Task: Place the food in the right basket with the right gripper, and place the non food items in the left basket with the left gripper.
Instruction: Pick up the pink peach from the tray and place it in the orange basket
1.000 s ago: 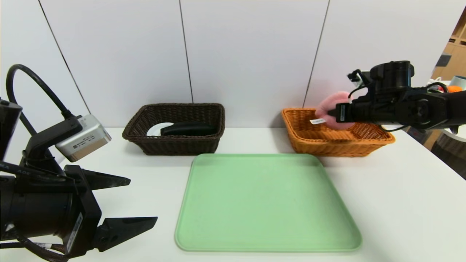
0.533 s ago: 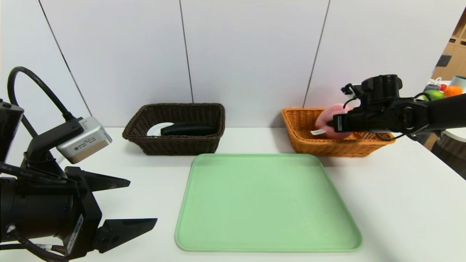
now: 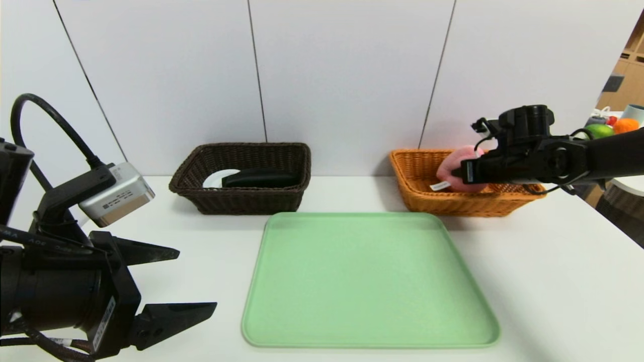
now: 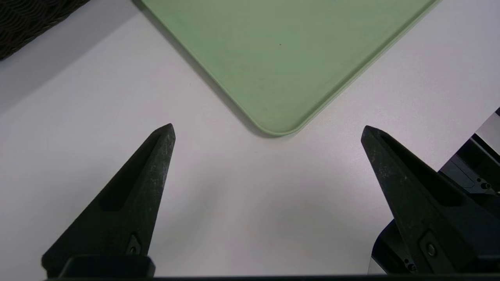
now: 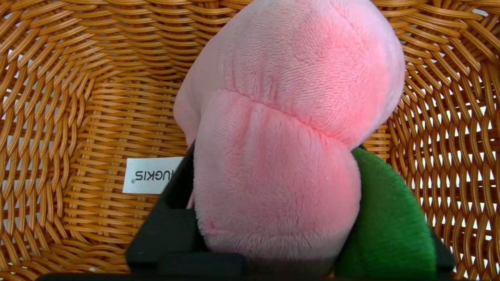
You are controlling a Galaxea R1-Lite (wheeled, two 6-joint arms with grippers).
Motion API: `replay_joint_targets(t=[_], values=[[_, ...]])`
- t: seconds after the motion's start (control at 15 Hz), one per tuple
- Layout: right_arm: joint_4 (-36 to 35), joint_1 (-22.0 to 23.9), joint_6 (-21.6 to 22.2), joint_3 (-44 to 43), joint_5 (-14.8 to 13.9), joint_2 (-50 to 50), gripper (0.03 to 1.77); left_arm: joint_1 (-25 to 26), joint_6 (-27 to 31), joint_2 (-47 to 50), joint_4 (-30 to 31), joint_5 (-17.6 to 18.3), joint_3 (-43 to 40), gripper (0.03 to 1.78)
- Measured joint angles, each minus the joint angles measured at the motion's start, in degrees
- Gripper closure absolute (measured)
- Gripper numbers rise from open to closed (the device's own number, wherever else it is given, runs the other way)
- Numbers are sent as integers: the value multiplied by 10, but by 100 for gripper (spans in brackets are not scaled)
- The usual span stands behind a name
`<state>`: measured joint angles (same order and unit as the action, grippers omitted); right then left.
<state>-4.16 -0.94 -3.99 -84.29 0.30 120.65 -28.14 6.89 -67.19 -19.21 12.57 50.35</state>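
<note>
From the head view, the green tray (image 3: 370, 279) lies flat in the middle of the white table (image 3: 553, 281). The dark basket (image 3: 241, 178) sits behind the tray's far left corner, with a white plate and a black thing inside it. The orange basket (image 3: 463, 183) sits behind the tray's far right corner. The right gripper (image 3: 460, 171) is low over the orange basket with the pink plush peach (image 3: 455, 168) at its tip, down inside the rim. The left gripper (image 3: 193, 279) waits left of the tray, near the table's front edge, fingers far apart and holding nothing. There is bare table all around the tray.

The left wrist view shows both black fingers (image 4: 133, 195) spread wide above bare table, just short of the tray's rounded corner.

The right wrist view shows the peach, with its green leaf (image 5: 384, 222), sitting between the jaws over the basket's woven floor. I cannot tell if the jaws grip it or have let go. A white tag (image 5: 150, 175) hangs beside it.
</note>
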Motion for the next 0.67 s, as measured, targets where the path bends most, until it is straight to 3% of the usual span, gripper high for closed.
replay_joint_targets(t=[0.27, 0.67], values=[[4, -2, 0, -1, 2, -7, 50, 0, 1, 0, 0, 0, 0, 12], [37, -3, 0, -2, 6, -32, 28, 0, 1, 3, 0, 1, 1, 12]])
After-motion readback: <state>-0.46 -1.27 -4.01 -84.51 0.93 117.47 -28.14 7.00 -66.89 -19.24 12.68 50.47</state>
